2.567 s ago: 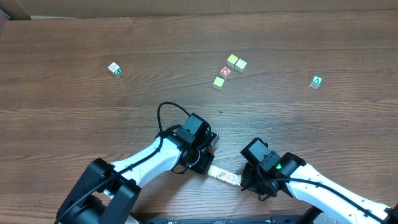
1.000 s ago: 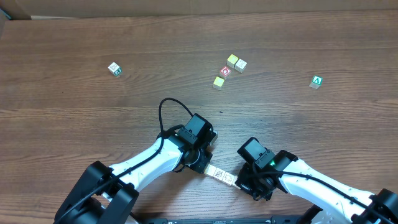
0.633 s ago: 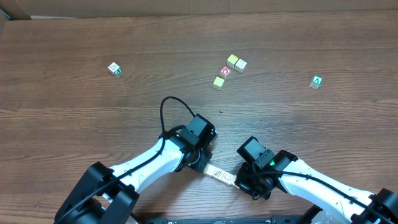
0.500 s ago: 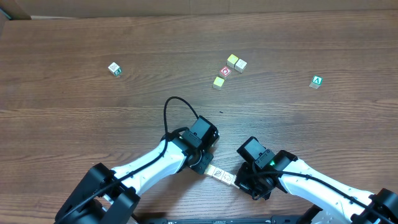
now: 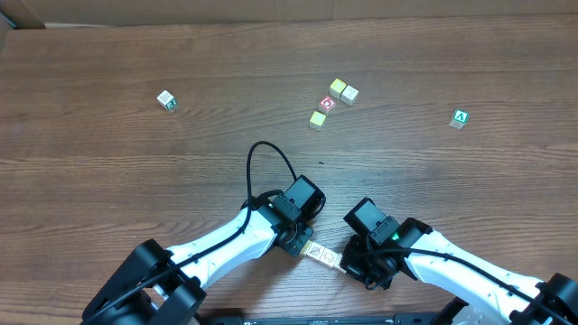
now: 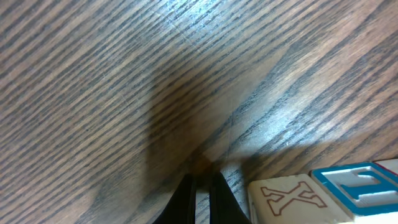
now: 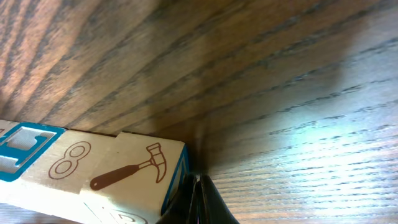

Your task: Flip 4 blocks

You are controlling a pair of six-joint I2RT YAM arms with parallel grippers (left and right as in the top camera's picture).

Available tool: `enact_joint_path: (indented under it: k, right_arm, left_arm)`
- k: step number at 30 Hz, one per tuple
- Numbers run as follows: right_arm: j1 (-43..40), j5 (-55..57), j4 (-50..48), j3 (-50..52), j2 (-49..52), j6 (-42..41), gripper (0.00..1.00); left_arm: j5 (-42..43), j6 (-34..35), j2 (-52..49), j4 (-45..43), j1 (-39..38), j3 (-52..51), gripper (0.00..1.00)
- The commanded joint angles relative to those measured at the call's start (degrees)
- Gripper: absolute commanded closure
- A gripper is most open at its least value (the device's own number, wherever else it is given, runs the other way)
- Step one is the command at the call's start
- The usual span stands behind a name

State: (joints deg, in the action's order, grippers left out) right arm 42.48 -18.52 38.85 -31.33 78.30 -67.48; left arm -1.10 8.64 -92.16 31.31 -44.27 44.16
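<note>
Two robot arms bracket a short row of pale wooden blocks (image 5: 322, 255) at the robot's edge of a wood-grain table (image 5: 108, 181). The row's long axis runs diagonally, from upper left to lower right in the overhead view, between the two claws. From above, two line-drawn top faces show, and the row's ends lie hidden under the arms.

The right wrist camera counts three in line: a hammer block (image 7: 134, 165) at the end, an "8" block (image 7: 69, 160), then a blue-framed block (image 7: 18, 146). The left wrist camera shows three: an X block (image 6: 291, 199), a blue-lettered block (image 6: 357, 186) touching it and part of a red-edged block.

The left gripper (image 6: 200, 193), fingers pressed together and holding nothing, points its tips at the table just beside the X block. The right gripper (image 7: 196, 198), likewise closed and empty, stands against the hammer block's end.

Well apart lie six more cubes: a cluster of four cubes (image 5: 327, 104), a green-edged cube (image 5: 165, 99) and a green "A" cube (image 5: 460, 118).
</note>
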Motion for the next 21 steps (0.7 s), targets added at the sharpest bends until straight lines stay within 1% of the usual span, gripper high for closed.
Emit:
enact_joint_path:
  k: [1,11,21]
  right_arm:
    - [0.33,-0.68,-0.55,-0.94,0.26,-0.02,0.96]
    - [0.33,-1.11,-0.92,-0.94,0.26,0.0,0.96]
    - [0.33,-2.12,-1.33,-0.94,0.26,0.55,0.96]
  left_arm:
    - [0.76,2.34,-4.11,1.9,-0.37,-3.8,0.96]
    - [2.69,2.34,-4.11,1.92,-0.37,-2.34,0.96]
    - [2.64,2.32,-4.11,3.15,-0.37,-0.07,0.96]
